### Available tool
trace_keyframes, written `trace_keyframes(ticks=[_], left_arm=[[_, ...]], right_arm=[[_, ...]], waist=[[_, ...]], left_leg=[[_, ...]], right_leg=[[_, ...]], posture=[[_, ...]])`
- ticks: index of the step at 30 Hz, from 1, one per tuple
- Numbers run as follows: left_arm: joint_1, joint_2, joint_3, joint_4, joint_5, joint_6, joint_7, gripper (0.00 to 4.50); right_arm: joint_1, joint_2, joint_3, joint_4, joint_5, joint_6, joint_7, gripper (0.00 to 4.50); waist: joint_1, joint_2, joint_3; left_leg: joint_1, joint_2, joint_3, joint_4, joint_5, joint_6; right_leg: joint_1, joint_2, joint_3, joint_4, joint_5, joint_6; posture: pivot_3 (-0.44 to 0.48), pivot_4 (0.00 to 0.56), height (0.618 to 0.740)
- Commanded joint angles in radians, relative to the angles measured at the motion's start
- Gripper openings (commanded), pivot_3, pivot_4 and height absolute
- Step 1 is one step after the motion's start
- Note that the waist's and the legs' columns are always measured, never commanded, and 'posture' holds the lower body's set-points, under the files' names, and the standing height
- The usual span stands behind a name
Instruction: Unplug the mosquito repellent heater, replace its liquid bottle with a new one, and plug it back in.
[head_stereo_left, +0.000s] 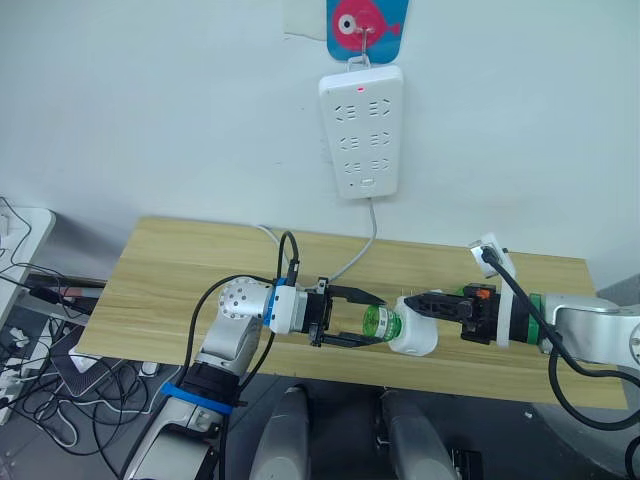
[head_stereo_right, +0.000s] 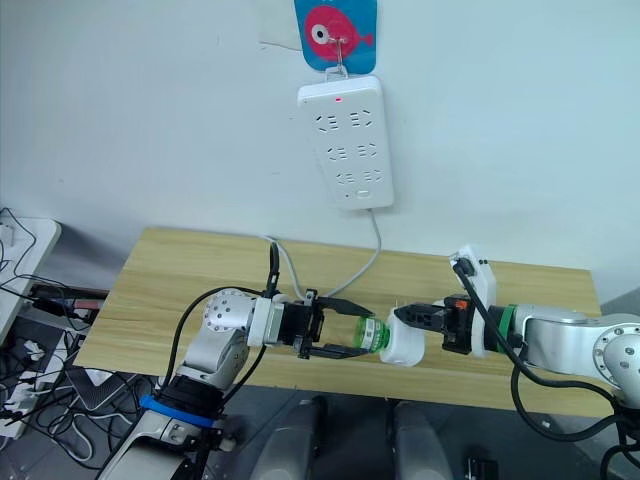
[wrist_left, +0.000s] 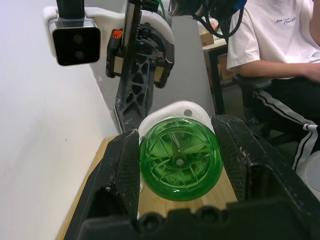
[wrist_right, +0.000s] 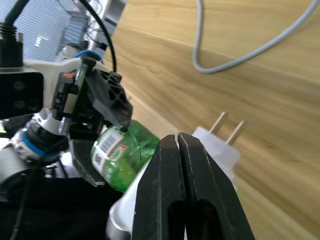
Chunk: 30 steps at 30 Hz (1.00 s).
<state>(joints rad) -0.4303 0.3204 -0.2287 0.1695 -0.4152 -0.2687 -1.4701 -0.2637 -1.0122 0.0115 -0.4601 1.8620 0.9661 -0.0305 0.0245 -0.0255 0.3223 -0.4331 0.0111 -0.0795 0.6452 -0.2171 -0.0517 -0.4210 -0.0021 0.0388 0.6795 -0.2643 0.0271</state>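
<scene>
Held over the front edge of the wooden surface, between the two arms: mosquito repellent heater, white, unplugged, prongs bare and pointing toward the wall in the right wrist view. Right gripper shut and empty, fingers pressed together beside the white body. Green liquid bottle still seated in the heater, lying sideways, base toward the left arm. Left gripper closed around that bottle, one finger touching each side of the round green base. White power strip hanging on the wall above from a blue fish hook, red light lit, grey cord trailing down onto the surface. Seated person in a white shirt visible beyond in the left wrist view.
</scene>
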Motion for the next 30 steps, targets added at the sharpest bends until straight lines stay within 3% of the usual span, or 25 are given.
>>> trace_keyframes(ticks=[1,9,12,18,23,30], left_arm=[[0.01,-0.002,0.012,-0.033,-0.018,-0.011,0.006,2.16],[0.012,0.0,0.017,-0.035,-0.022,-0.02,0.009,2.16],[0.006,-0.005,0.023,-0.036,-0.03,-0.03,0.009,2.16],[-0.016,-0.025,0.035,-0.039,-0.048,-0.051,0.006,2.16],[-0.02,-0.03,0.04,-0.047,-0.056,-0.054,0.0,2.16],[-0.024,-0.034,0.042,-0.067,-0.072,-0.05,-0.003,2.16]], right_arm=[[-0.011,-0.005,-0.076,-0.009,0.104,-0.031,0.002,0.06],[0.084,0.07,-0.267,0.039,0.11,-0.001,0.101,0.06],[0.176,0.062,-0.334,0.07,0.11,0.04,0.128,0.63],[0.359,0.072,-0.411,0.126,0.11,0.096,0.145,2.75],[0.437,0.14,-0.412,0.13,0.11,0.135,0.26,4.46],[0.433,0.163,-0.335,0.132,0.11,0.162,0.334,4.46]], waist=[[0.0,0.0,0.0],[0.002,0.0,0.0],[0.002,0.0,0.0],[0.001,0.0,0.0],[-0.001,0.0,0.0],[0.0,0.0,0.0]], left_leg=[[0.0,0.0,0.0,0.0,0.0,0.0],[0.0,0.0,0.0,0.0,0.0,0.0],[0.0,0.0,0.0,0.0,0.0,0.0],[0.0,0.0,0.001,0.0,0.0,0.0],[0.001,0.0,0.001,0.0,0.0,0.0],[0.001,0.0,0.001,0.0,0.0,0.0]], right_leg=[[0.0,0.0,0.0,0.0,0.0,0.0],[0.0,0.0,0.0,0.0,0.0,0.0],[0.0,0.0,0.0,0.0,0.0,0.0],[0.0,0.0,0.0,0.0,0.0,0.001],[0.0,0.001,0.001,0.0,-0.002,0.004],[0.0,0.001,0.001,0.0,-0.003,0.004]], posture=[[0.137,0.314,0.74],[0.135,0.307,0.74],[0.133,0.307,0.74],[0.133,0.304,0.74],[0.138,0.312,0.74],[0.147,0.319,0.74]])
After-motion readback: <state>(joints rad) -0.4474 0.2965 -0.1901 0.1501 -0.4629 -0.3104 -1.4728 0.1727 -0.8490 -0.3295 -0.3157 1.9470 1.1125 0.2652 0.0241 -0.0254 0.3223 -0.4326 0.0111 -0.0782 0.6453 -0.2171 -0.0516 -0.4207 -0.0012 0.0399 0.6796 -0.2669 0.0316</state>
